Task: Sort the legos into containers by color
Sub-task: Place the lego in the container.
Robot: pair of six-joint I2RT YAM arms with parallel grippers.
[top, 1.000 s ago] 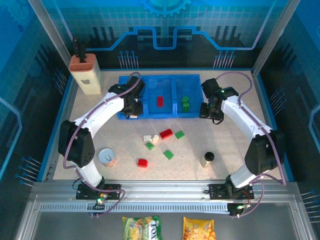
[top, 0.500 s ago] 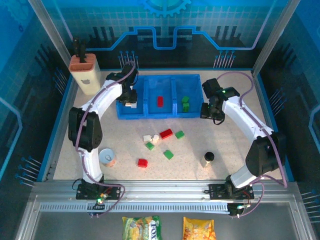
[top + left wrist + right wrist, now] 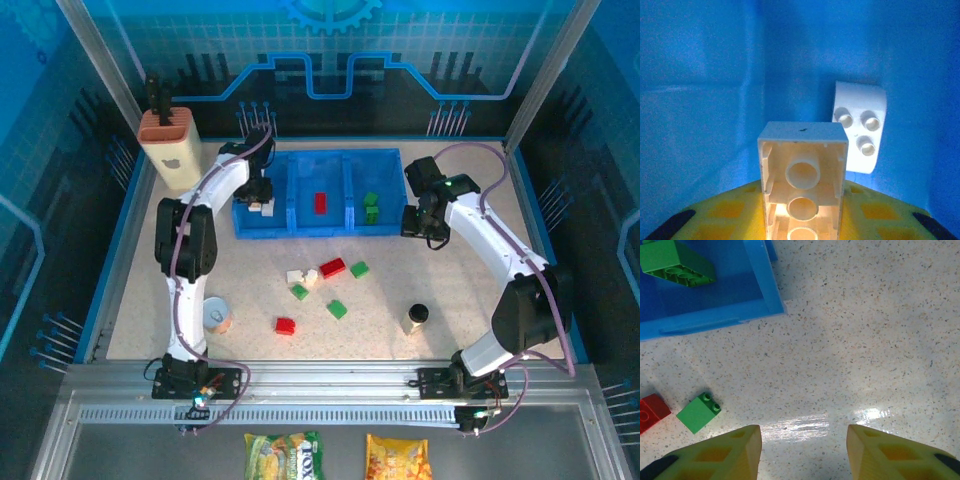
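Observation:
My left gripper (image 3: pixel 258 198) hangs over the left compartment of the blue tray (image 3: pixel 320 231), shut on a cream brick (image 3: pixel 802 180) held between its yellow fingers (image 3: pixel 715 215). Below it a white brick (image 3: pixel 860 127) lies on that compartment's floor. The middle compartment holds a red brick (image 3: pixel 320 203), and the right one holds green bricks (image 3: pixel 371 207). My right gripper (image 3: pixel 421 224) is open above bare table beside the tray's right end (image 3: pixel 762 280), with nothing between its fingers (image 3: pixel 890 455). Loose bricks lie mid-table: two white (image 3: pixel 300 277), two red (image 3: pixel 332 268), three green (image 3: pixel 337 309).
A tin can (image 3: pixel 215 314) stands front left, a dark-capped bottle (image 3: pixel 416 318) front right, and a beige block with an orange top (image 3: pixel 172 148) at the back left. A blue rim borders the table. Two snack bags (image 3: pixel 285 455) lie off the front edge.
The left arm has swung left and back, carrying the cream brick a little further over the left compartment. The right arm has stayed put.

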